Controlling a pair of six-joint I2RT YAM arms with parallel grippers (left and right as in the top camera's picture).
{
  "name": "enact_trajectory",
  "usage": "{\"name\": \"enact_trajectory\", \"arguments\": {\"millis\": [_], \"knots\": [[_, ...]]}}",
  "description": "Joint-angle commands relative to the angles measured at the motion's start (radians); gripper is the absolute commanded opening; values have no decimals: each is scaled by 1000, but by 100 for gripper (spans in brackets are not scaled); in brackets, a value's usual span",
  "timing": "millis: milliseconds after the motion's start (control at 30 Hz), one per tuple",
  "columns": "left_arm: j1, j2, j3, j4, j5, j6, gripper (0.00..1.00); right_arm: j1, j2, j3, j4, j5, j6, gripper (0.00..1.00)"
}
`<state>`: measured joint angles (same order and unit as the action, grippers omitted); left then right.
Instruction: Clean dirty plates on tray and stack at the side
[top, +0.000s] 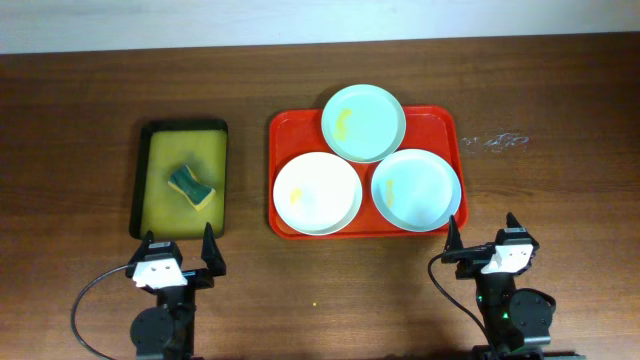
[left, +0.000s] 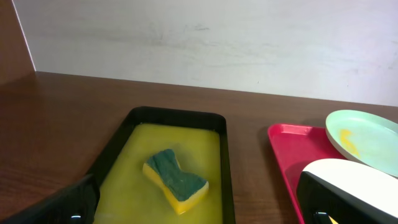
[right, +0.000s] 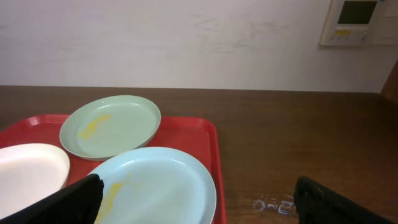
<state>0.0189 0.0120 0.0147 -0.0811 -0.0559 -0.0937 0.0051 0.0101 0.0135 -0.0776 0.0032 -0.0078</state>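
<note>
The red tray (top: 295, 135) lies around the middle of the tabletop, a little toward the right edge, with its long sides parallel to the far edge. All three plates are on it. A pale green-blue plate (top: 363, 122) sits at the tray's far side, reaching out over the far rim, with a yellow smear (top: 343, 125) on its left half. Its near edge meets the other two plates. A white plate (top: 317, 193) fills the tray's near-left part and has a yellow smudge by its left rim. A light blue plate (top: 416, 188) fills the near-right part and shows only a faint yellow streak.

Toward the left edge of the table, well apart from the tray, lies a black-rimmed sponge tray (top: 160, 150) with a yellow bottom. In it is a green-topped yellow sponge (top: 192, 186).

White scribbled lines mark the wood to the right of the red tray.

The left gripper (top: 180, 240) hovers by the near edge in front of the sponge tray, fingers spread and empty. The right gripper (top: 483, 232) hovers by the near edge just off the tray's near-right corner, also spread and empty.
</note>
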Motion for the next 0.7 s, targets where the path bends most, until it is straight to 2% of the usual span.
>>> {"name": "enact_trajectory", "arguments": {"millis": [0,467,500,533,567,667], "knots": [[3,-7,-5,-2,15,19,99,-6,-6,-8,-3,9,-4,99],[3,-7,-5,0,43,16,99,-6,-6,-8,-3,9,-4,99],[3,-7,-5,16,174,-33,99,-6,-6,-8,-4,9,-4,99],[3,-7,-5,86,456,-146,99,-6,-6,-8,-3,9,-4,99],[3,-7,-5,204,639,-183,99,-6,-6,-8,-3,9,-4,99],[3,-6,26,580,691,-186,99,-6,-6,-8,-4,9,-4,99]]}}
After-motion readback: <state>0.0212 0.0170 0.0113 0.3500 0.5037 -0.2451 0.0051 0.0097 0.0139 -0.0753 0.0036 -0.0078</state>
